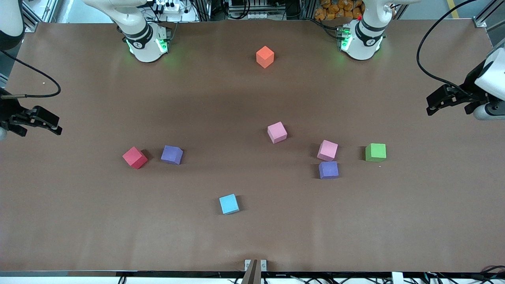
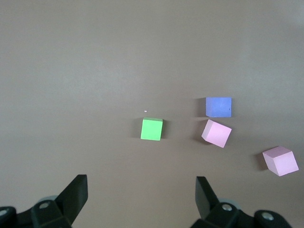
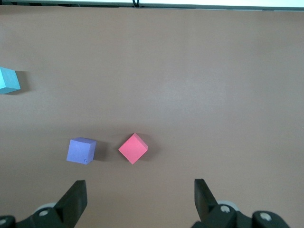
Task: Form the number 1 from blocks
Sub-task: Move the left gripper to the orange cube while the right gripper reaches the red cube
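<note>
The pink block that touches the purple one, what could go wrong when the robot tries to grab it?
That pink block sits tight against a purple block, so a finger may shove the purple one aside. The green cube, not needed, lies close beside them and could get bumped. The open left gripper and open right gripper both wait at the table's ends.

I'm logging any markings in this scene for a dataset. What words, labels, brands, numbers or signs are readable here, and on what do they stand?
None can be read.
The foam cubes are plain: orange cube, red cube, two pink cubes, two purple cubes, light blue cube, green cube.
The brown table bears no print.
The left end effector and right end effector show no label.
</note>
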`<action>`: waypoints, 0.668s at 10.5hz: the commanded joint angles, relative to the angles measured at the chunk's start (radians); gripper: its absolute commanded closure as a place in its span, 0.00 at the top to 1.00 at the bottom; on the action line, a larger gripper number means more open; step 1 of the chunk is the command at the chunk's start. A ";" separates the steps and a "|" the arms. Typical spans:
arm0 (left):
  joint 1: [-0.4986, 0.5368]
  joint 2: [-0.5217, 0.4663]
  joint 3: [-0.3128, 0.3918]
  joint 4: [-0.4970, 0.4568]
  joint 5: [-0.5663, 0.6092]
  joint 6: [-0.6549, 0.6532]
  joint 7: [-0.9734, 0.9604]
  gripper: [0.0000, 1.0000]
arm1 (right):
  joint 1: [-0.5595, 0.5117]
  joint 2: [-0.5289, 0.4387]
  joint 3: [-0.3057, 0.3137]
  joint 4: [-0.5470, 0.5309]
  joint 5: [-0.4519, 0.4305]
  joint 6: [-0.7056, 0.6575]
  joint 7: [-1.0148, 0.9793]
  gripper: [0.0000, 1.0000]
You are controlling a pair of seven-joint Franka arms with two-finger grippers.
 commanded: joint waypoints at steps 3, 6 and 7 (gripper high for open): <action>-0.002 -0.012 -0.056 -0.014 0.006 -0.023 -0.022 1.00 | -0.017 0.014 0.015 0.027 0.015 -0.012 -0.004 1.00; -0.018 0.015 -0.218 -0.047 -0.076 -0.031 -0.392 1.00 | -0.014 0.014 0.015 0.027 0.015 -0.017 -0.003 1.00; -0.037 0.019 -0.281 -0.085 -0.081 -0.017 -0.463 1.00 | -0.013 0.014 0.015 0.027 0.015 -0.021 -0.004 1.00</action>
